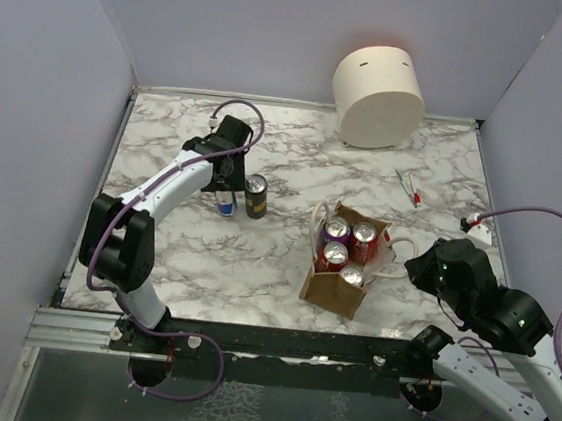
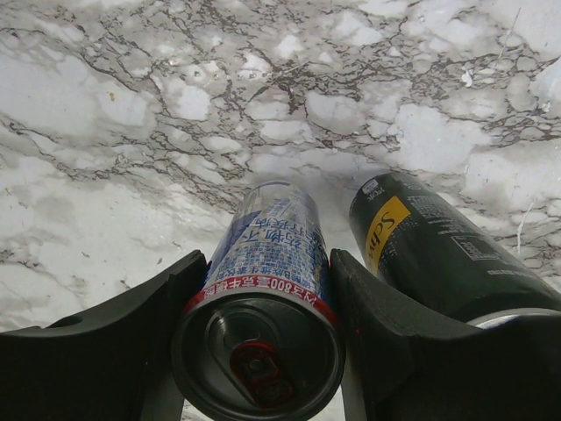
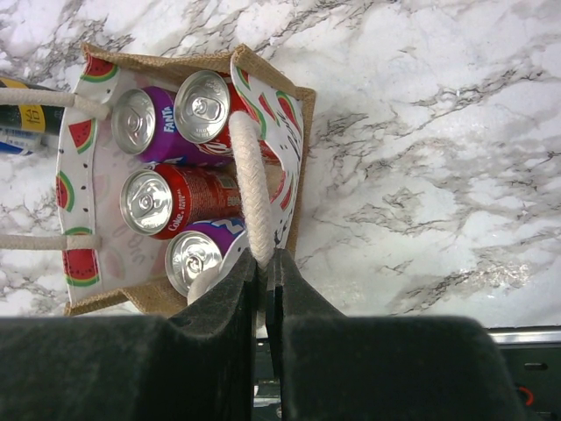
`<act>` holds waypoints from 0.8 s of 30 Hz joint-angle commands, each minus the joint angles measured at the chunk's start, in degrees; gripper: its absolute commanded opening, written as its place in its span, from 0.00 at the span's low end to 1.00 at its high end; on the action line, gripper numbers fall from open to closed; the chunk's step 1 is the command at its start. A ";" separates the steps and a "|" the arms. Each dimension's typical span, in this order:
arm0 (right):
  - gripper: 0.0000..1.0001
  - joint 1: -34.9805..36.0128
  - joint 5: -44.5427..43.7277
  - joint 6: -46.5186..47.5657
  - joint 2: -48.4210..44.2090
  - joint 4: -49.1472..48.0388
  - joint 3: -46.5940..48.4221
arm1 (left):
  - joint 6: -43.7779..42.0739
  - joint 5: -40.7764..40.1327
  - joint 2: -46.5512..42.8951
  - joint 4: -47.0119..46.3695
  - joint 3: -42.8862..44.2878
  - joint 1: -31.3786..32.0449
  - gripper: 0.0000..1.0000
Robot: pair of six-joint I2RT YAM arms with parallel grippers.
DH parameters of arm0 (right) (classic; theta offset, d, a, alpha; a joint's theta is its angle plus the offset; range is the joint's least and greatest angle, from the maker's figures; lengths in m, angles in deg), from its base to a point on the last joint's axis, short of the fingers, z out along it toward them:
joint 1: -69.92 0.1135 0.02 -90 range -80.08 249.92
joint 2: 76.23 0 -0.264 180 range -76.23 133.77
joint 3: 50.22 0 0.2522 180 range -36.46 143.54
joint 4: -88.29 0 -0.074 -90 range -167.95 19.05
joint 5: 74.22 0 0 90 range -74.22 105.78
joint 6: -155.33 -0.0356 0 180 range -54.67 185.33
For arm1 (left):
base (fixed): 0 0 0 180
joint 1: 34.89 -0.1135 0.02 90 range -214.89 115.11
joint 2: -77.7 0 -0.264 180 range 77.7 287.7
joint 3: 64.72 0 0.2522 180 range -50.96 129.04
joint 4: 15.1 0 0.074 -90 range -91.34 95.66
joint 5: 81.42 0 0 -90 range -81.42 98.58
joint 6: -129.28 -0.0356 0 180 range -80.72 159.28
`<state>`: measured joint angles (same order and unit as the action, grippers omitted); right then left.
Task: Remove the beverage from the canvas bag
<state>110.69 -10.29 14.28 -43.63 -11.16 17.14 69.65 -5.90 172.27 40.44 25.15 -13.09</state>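
Far out over the surface, the left arm stretches, its left claw [image 1: 228,191] clamped on an upright blue-and-white can [image 2: 267,254], with a dark can [image 2: 438,254] just right of it. The right arm is folded back, and the right claw [image 3: 267,260] is pinched on the rope handle [image 3: 250,189] of the canvas bag [image 1: 333,291], which lies directly ahead with four cans inside.

The left gripper [image 1: 225,193] half hides the blue-white can [image 1: 225,208], and the red-and-white item [image 1: 409,188] is too small to identify. The right wrist view's left edge cuts the dark can [image 3: 22,112]; the right gripper [image 3: 266,263] covers the near rim of the canvas bag [image 3: 149,296].
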 commanded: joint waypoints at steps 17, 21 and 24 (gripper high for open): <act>0.06 0.09 0.83 0.79 0.34 -1.71 -0.67 | -0.70 1.65 -3.10 -5.68 -4.86 -0.35 0.50; 0.06 0.09 0.92 0.78 0.00 -1.59 -0.69 | -1.09 1.41 -3.91 -5.13 -5.30 -0.36 0.66; 0.06 0.10 0.93 0.85 -0.65 -1.80 -0.77 | -1.23 1.08 -4.43 -3.53 -4.11 -0.35 0.74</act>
<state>110.69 -10.24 14.63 -43.04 -11.54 17.06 68.95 -4.70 170.89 36.53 19.95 -13.09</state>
